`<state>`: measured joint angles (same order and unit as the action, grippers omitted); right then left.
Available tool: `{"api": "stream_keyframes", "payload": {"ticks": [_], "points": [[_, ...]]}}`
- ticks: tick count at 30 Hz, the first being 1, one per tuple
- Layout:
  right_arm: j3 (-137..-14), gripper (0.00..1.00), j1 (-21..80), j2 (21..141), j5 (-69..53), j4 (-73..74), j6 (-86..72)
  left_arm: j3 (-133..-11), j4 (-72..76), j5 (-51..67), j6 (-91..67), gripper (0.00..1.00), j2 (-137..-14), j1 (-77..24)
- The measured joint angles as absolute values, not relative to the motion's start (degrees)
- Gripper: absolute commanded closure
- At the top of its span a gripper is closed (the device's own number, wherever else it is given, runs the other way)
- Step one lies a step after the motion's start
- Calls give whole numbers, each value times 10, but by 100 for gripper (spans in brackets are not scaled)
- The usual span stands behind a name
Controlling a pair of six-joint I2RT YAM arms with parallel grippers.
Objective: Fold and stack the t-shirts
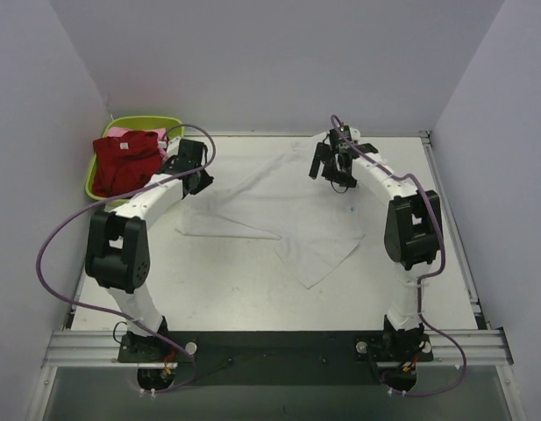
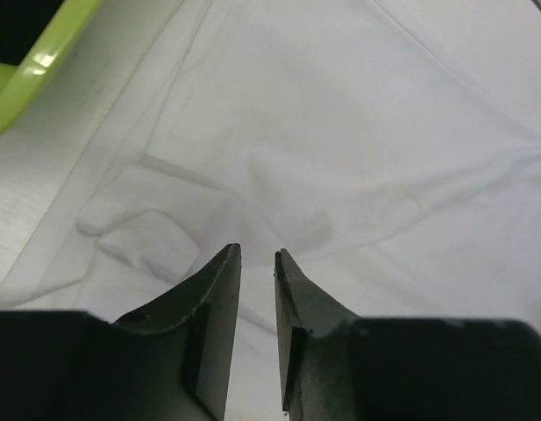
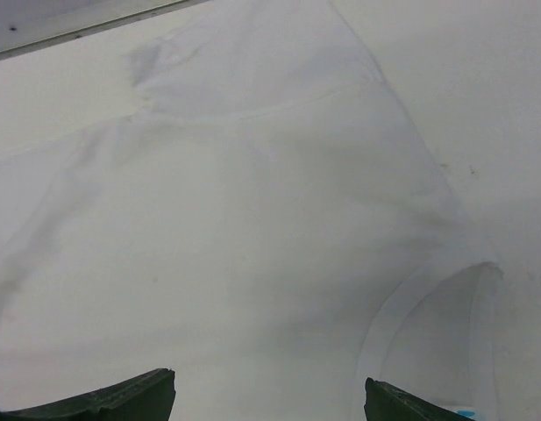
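**Both pincers held apart over the spread white t-shirt**

Much of the table (image 1: 428,289) is covered by the white t-shirt (image 1: 288,206), which is laid out flat with some creases. The lime-green basin (image 1: 130,120) is set just off the white t-shirt's far-left corner. The dark red t-shirt (image 1: 125,160) is heaped in it, and a strip of the pink t-shirt (image 1: 118,132) is seen behind that. The right gripper (image 3: 270,390) is held over the far-right part of the white t-shirt with its jaws spread wide. Nothing is caught between them, and whether the tips touch the cloth cannot be told. The left gripper (image 2: 257,256) is held at the white t-shirt's far-left edge, near the rumpled bottom hem. Its jaws are parted by only a narrow gap, and nothing is pinched. A small blue neck label (image 3: 466,412) is seen on the white t-shirt just beside one right fingertip.
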<state>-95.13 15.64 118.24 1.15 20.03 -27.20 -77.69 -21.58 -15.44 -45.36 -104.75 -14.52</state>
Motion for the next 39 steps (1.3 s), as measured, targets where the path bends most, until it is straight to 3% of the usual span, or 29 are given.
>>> {"api": "stream_keyframes", "payload": {"ticks": [7,30,39], "points": [[-873,12,221,1095,27,165,-268,-709,-219,-183,-455,67,-969,-150],[-821,12,226,1095,45,156,-262,-705,-246,-195,-463,64,-1064,-148],[-821,12,230,1095,45,154,-262,-706,-249,-195,-463,67,-1080,-141]]}}
